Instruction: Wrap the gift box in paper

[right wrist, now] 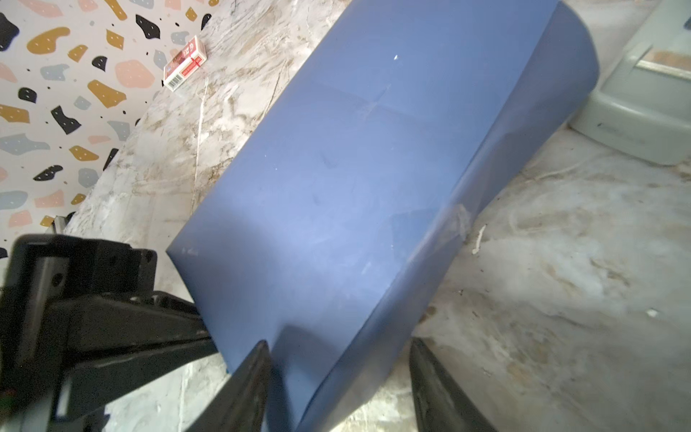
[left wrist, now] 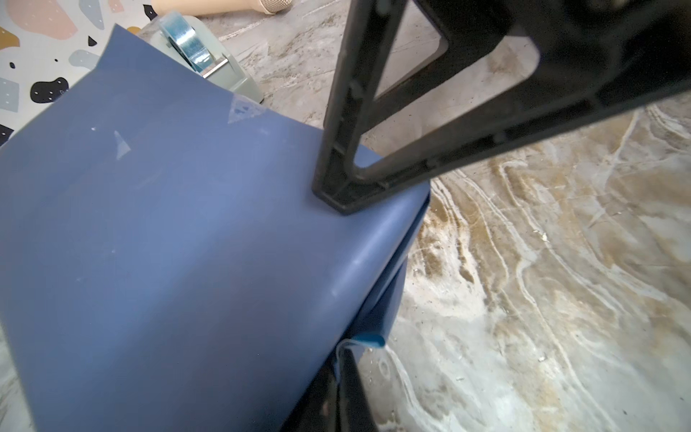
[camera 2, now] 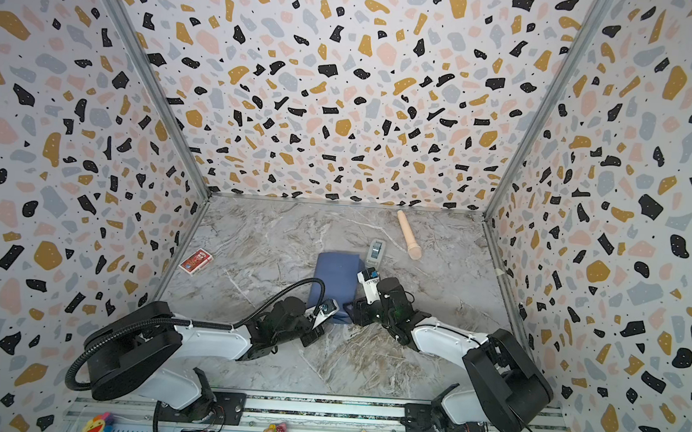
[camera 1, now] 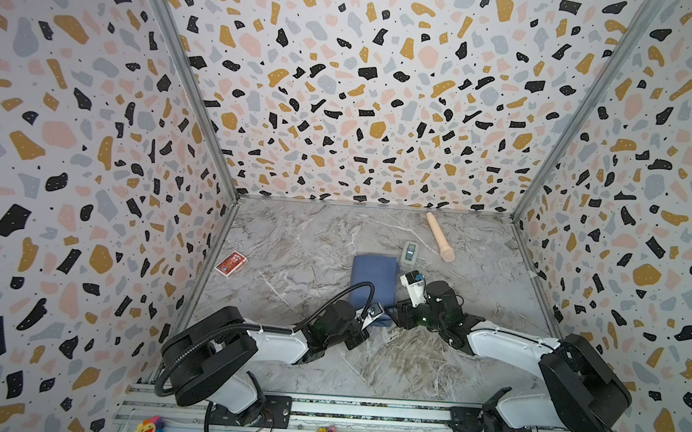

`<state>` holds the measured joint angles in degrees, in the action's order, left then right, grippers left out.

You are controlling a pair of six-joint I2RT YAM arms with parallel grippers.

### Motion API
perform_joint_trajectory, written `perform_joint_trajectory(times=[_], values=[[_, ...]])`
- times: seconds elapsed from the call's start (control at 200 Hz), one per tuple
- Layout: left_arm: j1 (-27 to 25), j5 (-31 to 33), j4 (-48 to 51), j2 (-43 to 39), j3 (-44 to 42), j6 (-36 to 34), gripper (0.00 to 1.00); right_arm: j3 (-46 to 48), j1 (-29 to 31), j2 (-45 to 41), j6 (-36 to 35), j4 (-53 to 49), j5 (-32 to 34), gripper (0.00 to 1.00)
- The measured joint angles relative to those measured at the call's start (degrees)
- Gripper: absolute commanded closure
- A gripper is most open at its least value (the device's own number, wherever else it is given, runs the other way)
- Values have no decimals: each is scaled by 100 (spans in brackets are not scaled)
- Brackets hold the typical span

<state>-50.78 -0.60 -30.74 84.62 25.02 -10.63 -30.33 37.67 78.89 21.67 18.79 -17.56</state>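
The blue paper lies folded into a long rounded tube at the table's middle in both top views. The gift box is hidden. My left gripper is shut at the paper's near corner, where a thin clear strip curls over its tips. My right gripper is open and straddles the paper's near end. One of its fingers rests on the paper's top and the other stands beside the fold, above the table. Both grippers meet at that near end, left and right.
A grey tape dispenser stands just beyond the paper's far right corner, with a beige microphone behind it. A red card pack lies at the left near the wall. Patterned walls close three sides.
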Motion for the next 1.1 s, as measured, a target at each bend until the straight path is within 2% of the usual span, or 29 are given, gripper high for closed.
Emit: perform_joint_trajectory(times=[0.11, 0.275, 0.411, 0.536, 0.766, 1.101], values=[[0, -72, -15, -9, 0, -2, 100, 70, 0, -151, -101, -114, -57, 38], [0, -164, -13, -9, 28, -2, 100, 396, 9, -597, -317, -164, -186, 25], [0, -195, -15, -9, 105, -2, 100, 763, 90, -984, -492, -68, -210, 21], [0, -219, -17, -9, 127, -4, 100, 1056, 232, -940, -577, 297, -81, 20], [0, -323, -11, -7, 127, -20, 100, 1598, 538, 37, -719, 1860, 234, 23], [0, -345, 11, -7, 127, -50, 100, 1679, 861, 1735, -1486, 4245, 1073, 26]])
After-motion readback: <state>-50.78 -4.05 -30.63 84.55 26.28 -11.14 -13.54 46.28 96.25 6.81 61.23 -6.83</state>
